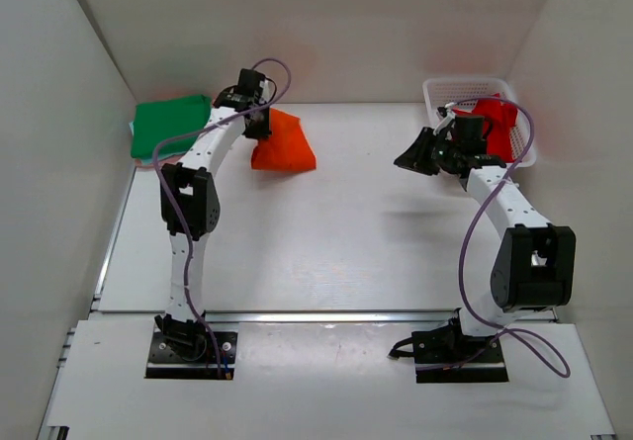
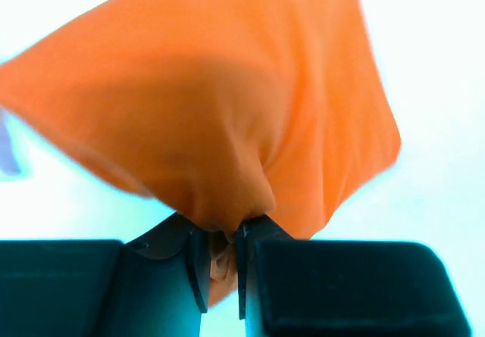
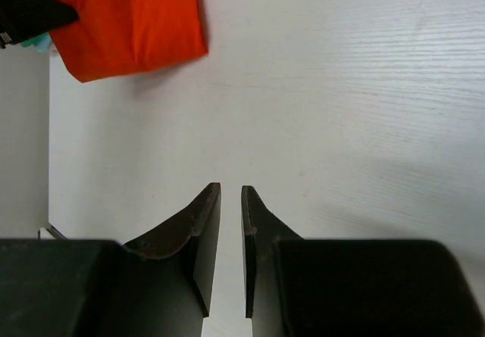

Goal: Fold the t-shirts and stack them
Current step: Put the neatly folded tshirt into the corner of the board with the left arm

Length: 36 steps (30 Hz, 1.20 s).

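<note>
A bright orange t-shirt (image 1: 284,145), folded into a small packet, is at the far left-centre of the table. My left gripper (image 1: 261,127) is shut on its left edge. In the left wrist view the orange cloth (image 2: 220,87) bunches between the gripper (image 2: 221,235) fingers and spreads out beyond them. A folded green t-shirt (image 1: 170,124) lies flat at the far left, just beside it. A red t-shirt (image 1: 495,122) sits in the white mesh basket (image 1: 473,88). My right gripper (image 1: 404,159) hovers left of the basket, its jaws nearly together and empty (image 3: 231,193). The orange shirt (image 3: 129,23) shows far ahead of it.
White walls enclose the table on the left, back and right. The basket stands in the far right corner. A metal rail (image 1: 297,313) runs across the near edge, in front of the arm bases.
</note>
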Available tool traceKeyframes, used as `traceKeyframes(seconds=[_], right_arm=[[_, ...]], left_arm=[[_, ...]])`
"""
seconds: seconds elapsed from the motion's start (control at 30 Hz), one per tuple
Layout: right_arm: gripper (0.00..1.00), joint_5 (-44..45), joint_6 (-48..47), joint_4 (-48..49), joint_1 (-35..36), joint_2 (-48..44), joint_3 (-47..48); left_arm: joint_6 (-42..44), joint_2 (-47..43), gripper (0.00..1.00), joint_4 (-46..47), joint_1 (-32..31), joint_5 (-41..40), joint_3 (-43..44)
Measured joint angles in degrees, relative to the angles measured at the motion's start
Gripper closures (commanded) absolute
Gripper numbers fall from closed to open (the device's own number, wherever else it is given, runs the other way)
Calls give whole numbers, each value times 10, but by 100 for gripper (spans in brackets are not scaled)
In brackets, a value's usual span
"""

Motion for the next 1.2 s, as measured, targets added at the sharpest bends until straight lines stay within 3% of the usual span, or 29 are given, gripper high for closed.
traceKeyframes(seconds=[0.37, 0.63, 1.2], right_arm=[[87, -33, 31, 2, 7, -56, -38], [89, -63, 45, -15, 5, -87, -95], [91, -104, 35, -91, -2, -69, -89]], left_arm=[[62, 30, 100, -6, 72, -142, 122], [106, 39, 100, 31, 129, -178, 148], [165, 50, 100, 100, 179, -212, 174]])
